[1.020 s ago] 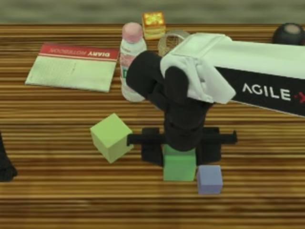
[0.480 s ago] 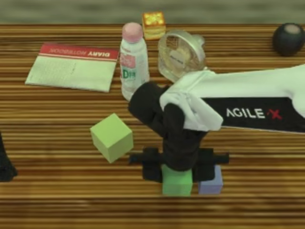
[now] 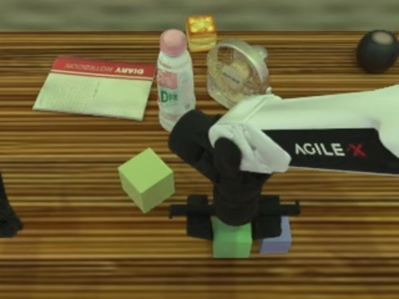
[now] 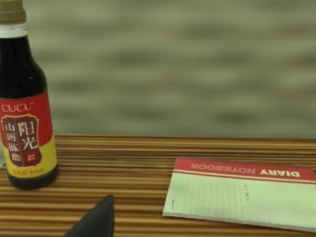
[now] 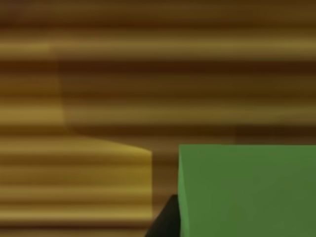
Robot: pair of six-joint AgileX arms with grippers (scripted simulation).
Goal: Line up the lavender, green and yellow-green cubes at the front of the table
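My right gripper (image 3: pixel 234 218) reaches down at the front centre of the table (image 3: pixel 75 261), shut on the bright green cube (image 3: pixel 232 242). The right wrist view shows that cube (image 5: pixel 247 192) with a dark finger (image 5: pixel 163 219) against its side. The small lavender cube (image 3: pixel 282 240) stands right beside the green one, on its right and partly under a finger. The larger yellow-green cube (image 3: pixel 146 179) sits apart to the left and farther back, turned at an angle. My left gripper (image 3: pixel 5 218) is parked at the table's left edge, open.
A diary notebook (image 3: pixel 96 87) lies at the back left. A white bottle with a pink cap (image 3: pixel 173 78), a clear round jar (image 3: pixel 237 71) and an orange patterned cube (image 3: pixel 201 31) stand at the back centre. A black ball (image 3: pixel 377 50) sits back right. The left wrist view shows a soy sauce bottle (image 4: pixel 22 98).
My right gripper has carried the green cube toward the table's front and down beside the lavender cube. It has hardly moved in the last half second. The left arm is still.
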